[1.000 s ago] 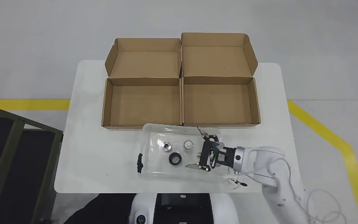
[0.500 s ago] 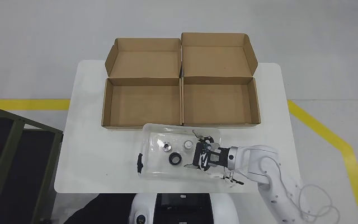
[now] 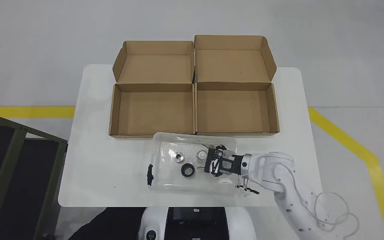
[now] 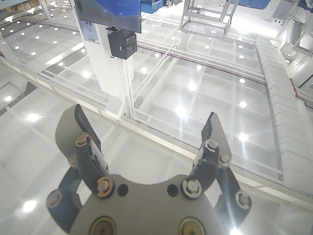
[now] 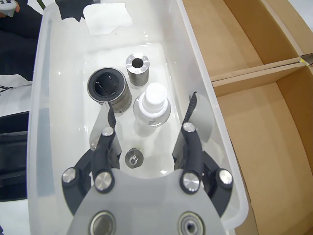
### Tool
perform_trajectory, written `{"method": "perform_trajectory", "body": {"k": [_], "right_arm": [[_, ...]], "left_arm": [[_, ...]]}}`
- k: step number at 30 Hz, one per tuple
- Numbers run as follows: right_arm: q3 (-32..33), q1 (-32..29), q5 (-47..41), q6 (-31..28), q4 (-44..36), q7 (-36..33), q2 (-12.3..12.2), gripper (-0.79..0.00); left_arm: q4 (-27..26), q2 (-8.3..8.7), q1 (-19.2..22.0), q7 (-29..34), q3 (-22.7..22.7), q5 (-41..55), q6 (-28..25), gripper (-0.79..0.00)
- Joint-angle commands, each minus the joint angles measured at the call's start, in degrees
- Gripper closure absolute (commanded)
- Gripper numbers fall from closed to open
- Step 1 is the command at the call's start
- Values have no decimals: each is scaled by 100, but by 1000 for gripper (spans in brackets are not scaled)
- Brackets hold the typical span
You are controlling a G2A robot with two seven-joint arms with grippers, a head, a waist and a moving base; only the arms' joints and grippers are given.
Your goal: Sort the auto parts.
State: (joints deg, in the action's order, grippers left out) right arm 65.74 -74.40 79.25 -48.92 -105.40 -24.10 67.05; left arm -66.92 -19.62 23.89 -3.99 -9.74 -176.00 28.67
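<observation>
A clear plastic bin (image 5: 205, 79) (image 3: 161, 141) at the table's front edge holds the parts. Inside stand a black-bored linear bearing (image 5: 108, 89) (image 3: 188, 171), a grey metal sleeve (image 5: 137, 69) (image 3: 179, 158), a white-capped round part (image 5: 152, 106) (image 3: 202, 155) and a small metal fitting (image 5: 133, 158). My right gripper (image 5: 151, 107) (image 3: 211, 163) is open inside the bin, its fingers on either side of the white-capped part, not touching it. My left gripper (image 4: 144, 125) is open and empty, pointed up at a ceiling.
Two open, empty cardboard boxes (image 3: 153, 111) (image 3: 235, 110) sit side by side behind the bin; their walls (image 5: 256, 73) run close along the bin's side. Black tape (image 5: 73, 3) and a white paper (image 5: 106, 20) mark the bin's far end.
My right gripper has moved leftward over the bin and down among the parts, ending around the white-capped part. The parts have stayed put.
</observation>
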Motion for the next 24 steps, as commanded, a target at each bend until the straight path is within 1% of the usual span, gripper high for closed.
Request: {"method": "perform_trajectory", "body": {"k": [1,2,8,9,10,11,14,19,24], "right_arm": [[-35,44,-8,1,60,16,-1,-419],[-49,65,-10,16,94,23,-2,-391],[-124,143,-7,55,192,51,-14,-360],[-131,151,-14,51,201,51,-17,-326],[-138,161,-19,37,207,49,-21,-259],[-145,169,-33,25,216,48,-24,-212],[-157,190,-88,-22,222,90,-36,0],[-142,139,-50,-64,16,73,-71,0],[16,-21,-3,-50,-356,114,-128,0]], "left_arm": [[0,0,0,0,0,0,0,-785],[0,0,0,0,0,0,0,-785],[0,0,0,0,0,0,0,-785],[0,0,0,0,0,0,0,-785],[0,0,0,0,0,0,0,-785],[0,0,0,0,0,0,0,-785],[0,0,0,0,0,0,0,-785],[0,0,0,0,0,0,0,-785],[0,0,0,0,0,0,0,-785]]}}
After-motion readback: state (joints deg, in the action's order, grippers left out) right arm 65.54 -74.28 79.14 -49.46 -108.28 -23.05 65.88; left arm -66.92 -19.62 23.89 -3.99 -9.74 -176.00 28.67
